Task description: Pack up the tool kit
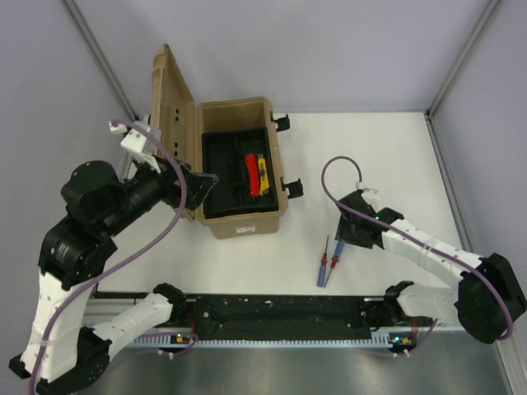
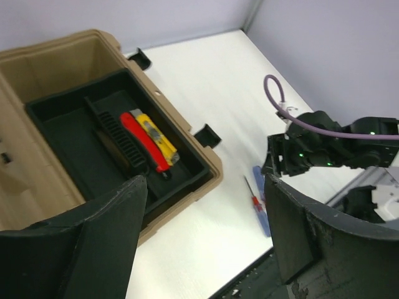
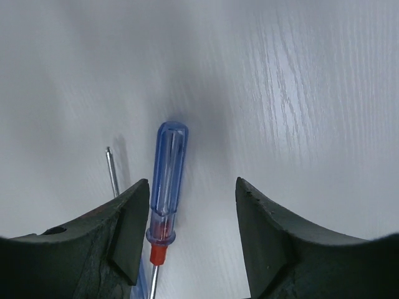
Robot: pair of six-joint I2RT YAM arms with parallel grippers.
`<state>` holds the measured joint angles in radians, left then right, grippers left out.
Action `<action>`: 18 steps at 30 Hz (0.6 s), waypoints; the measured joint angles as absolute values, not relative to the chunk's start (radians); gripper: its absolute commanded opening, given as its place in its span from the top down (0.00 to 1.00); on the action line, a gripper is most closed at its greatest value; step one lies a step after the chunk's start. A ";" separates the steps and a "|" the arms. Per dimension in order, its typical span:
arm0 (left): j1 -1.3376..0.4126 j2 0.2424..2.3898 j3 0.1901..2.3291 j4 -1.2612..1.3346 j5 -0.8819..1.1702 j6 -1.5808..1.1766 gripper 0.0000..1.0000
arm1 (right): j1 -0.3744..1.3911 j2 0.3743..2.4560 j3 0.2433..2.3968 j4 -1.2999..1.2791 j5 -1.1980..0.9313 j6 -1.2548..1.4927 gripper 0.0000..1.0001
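1. The white counter (image 1: 395, 164) carries everything. The toolbox (image 1: 247, 222) sits toward its far left corner, with its lid (image 1: 169, 107) thrown open and standing toward the left edge.
2. A black tray (image 1: 221, 156) is seated in the top of the box. With two tools in it and two out on the counter, I judge the packing partly done and the step in hand to be fetching a screwdriver.
3. The left gripper (image 1: 202, 183) hangs over the left side of the tray, jaws wide and empty. It may crowd the drop point when the other arm brings something across.
4. The right gripper (image 3: 190, 187) hovers low over the counter toward the middle of the near edge. It is about half open and holds nothing, and its purple cable (image 1: 329, 177) loops above it.
5. The red knife (image 1: 251, 173) and yellow knife (image 1: 263, 174) lie side by side in the right part of the tray. Beside them is a ribbed black bar (image 2: 115, 131) (hammer or tray grip, I cannot tell).
6. Two black latches (image 1: 291, 188) hang loose on the box's right side, facing the route in.
7. The screwdrivers (image 1: 323, 271) lie close together. The blue handle (image 3: 168, 174) sits just inside one finger, and the other's bare shaft (image 3: 112, 171) lies beside it.
8. The next move calls for centring over that handle, descending and pinching it alone.
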<state>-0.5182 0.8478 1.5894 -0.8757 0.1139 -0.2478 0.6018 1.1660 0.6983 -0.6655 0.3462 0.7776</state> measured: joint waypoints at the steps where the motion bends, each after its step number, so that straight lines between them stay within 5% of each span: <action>1: -0.518 0.863 1.584 -0.866 0.136 -0.257 0.21 | 0.601 1.166 0.680 -0.665 0.346 0.799 0.47; 14: -0.635 0.982 1.376 -0.682 0.268 -0.366 0.22 | 0.590 1.281 0.641 -0.546 0.319 0.861 0.63; 18: -0.665 0.991 1.320 -0.643 0.239 -0.382 0.22 | 0.589 1.316 0.630 -0.498 0.302 0.860 0.88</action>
<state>-0.6651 0.9909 1.3201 -0.6434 0.2394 -0.3817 0.5892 1.3159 0.6296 -0.4980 0.3016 0.8604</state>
